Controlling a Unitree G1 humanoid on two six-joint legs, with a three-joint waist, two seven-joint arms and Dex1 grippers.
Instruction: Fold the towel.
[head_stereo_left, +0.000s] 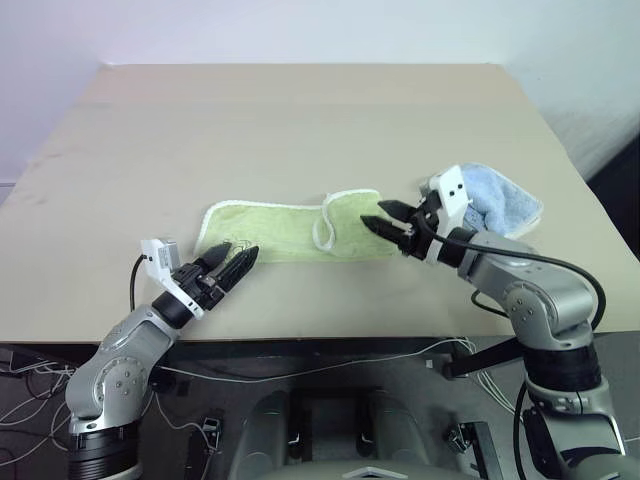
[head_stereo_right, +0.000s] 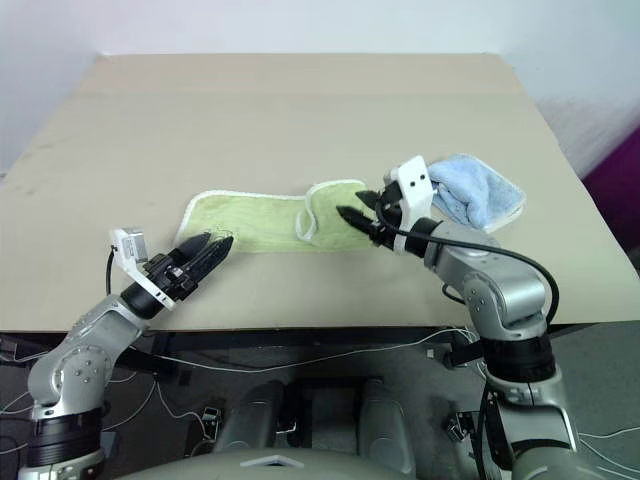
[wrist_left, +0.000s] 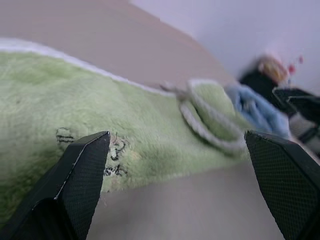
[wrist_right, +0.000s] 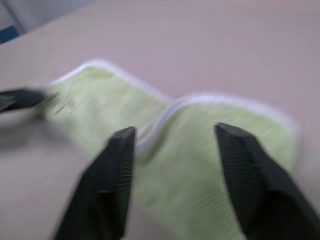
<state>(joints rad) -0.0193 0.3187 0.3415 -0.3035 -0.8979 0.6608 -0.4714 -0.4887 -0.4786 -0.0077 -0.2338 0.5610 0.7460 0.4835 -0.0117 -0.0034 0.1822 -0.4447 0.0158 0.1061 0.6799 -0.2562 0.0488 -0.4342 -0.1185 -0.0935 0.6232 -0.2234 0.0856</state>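
Left gripper (head_stereo_left: 232, 262) at towel's left end, fingers spread wide, nothing held. Towel (head_stereo_left: 270, 232) lies mid-table as long strip, right end already flapped over, white edging curled. Right gripper (head_stereo_left: 390, 224) hovers above that flap, fingers partly apart, empty. Blue cloth (head_stereo_left: 505, 205) just beside, behind right wrist. Judgement: pinch left corner low, carry across onto flap, align edging. Table (head_stereo_left: 300, 120) beyond towel bare; near edge close to left gripper.
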